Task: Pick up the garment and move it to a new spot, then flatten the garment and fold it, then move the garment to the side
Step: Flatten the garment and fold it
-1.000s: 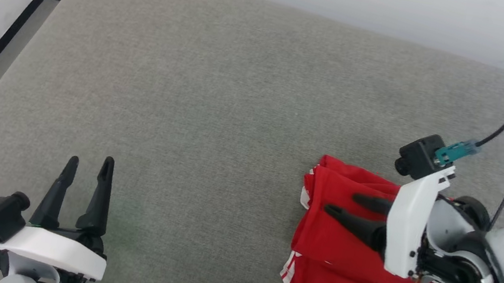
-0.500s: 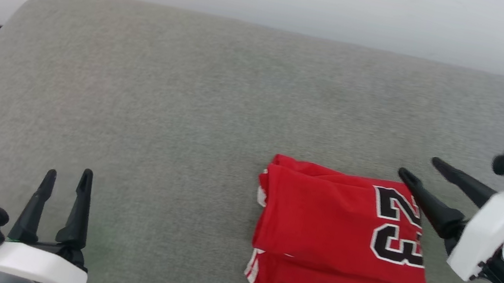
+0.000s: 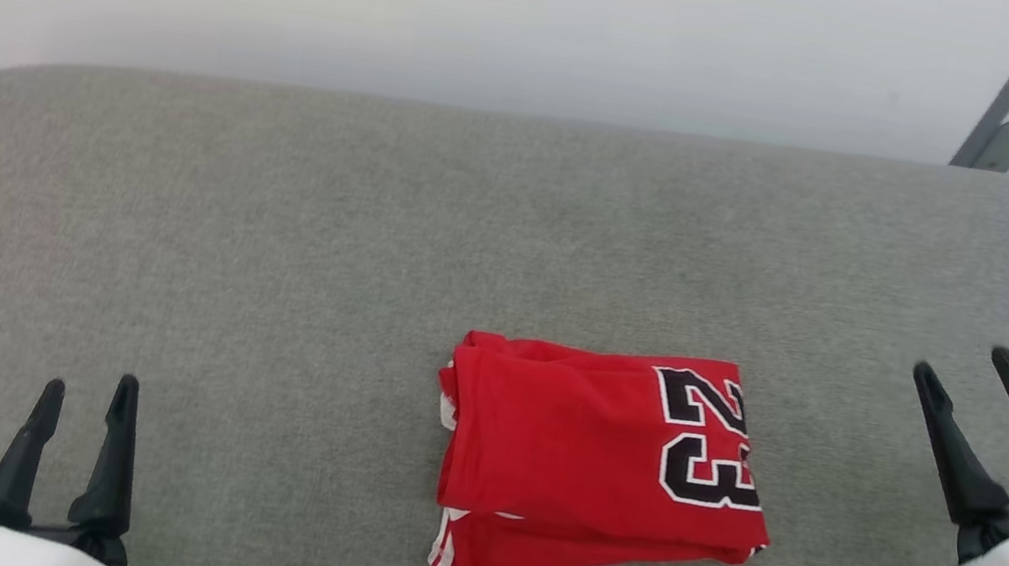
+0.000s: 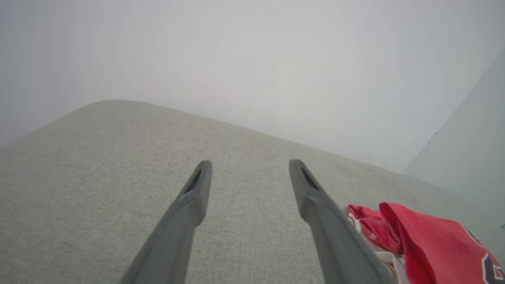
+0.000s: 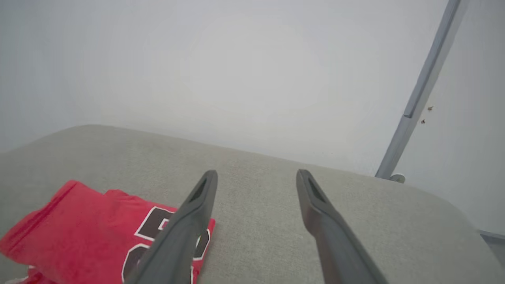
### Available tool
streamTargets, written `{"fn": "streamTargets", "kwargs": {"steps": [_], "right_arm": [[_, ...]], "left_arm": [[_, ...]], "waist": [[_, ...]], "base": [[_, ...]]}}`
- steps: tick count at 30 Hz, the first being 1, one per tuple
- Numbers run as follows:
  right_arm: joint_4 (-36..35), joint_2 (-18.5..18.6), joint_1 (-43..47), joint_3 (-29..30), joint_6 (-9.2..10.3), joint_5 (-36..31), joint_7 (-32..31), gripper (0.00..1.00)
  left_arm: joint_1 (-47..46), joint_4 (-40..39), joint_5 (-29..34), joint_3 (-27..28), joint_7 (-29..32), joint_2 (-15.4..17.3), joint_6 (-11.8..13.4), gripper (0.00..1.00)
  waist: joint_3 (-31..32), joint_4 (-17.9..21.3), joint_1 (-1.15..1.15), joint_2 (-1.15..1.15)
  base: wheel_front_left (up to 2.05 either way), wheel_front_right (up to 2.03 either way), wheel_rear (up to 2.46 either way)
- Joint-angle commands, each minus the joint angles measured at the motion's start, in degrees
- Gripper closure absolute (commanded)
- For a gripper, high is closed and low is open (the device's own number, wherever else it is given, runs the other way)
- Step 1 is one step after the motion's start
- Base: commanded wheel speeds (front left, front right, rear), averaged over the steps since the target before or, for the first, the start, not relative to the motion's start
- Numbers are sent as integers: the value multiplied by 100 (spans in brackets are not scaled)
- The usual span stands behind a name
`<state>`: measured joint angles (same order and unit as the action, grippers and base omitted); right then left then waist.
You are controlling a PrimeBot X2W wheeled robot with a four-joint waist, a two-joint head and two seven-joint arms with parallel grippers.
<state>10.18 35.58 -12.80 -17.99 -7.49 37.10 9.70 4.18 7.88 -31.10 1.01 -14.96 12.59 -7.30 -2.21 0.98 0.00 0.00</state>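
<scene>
grey woven upholstered surface (image 3: 269, 236) bearing the folded red jersey (image 3: 590, 448) with black, white-outlined "23", which lay slightly right of centre; the right gripper (image 3: 963, 362) hovered near its right and the left gripper (image 3: 91, 383) well apart at lower left, both spread wide and empty.

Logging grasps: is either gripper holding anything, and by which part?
Nothing. Both the left gripper and right gripper are open, apart from the folded jersey.

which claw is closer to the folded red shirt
The right claw: its open fingers stand a short gap from the numbered end of the shirt, while the left claw is much farther off across the grey cushion.
</scene>
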Motion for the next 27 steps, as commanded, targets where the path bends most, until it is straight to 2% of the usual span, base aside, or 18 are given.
{"fn": "streamTargets", "kwargs": {"steps": [1, 10, 21, 27], "right_arm": [[111, -59, 115, 73, 0, -114, 177, 0], [424, -373, 492, 500, 0, -487, 556, 0], [-22, -863, 1159, 1363, 0, -749, 550, 0], [-212, -1047, 1442, 1574, 0, -880, 551, 0]], "left_arm": [[102, -49, 34, 29, -29, 10, -16, 0], [427, -201, -68, 100, -30, 120, -19, 0], [720, -208, -149, 193, -29, 204, -19, 0], [772, -169, -174, 268, -30, 123, -20, 0]], "waist": [[116, 102, 0, 0], [288, 232, 0, 0], [412, 193, 0, 0], [426, 148, 0, 0]], "base": [[0, 0, 0], [0, 0, 0], [0, 0, 0], [0, 0, 0]]}}
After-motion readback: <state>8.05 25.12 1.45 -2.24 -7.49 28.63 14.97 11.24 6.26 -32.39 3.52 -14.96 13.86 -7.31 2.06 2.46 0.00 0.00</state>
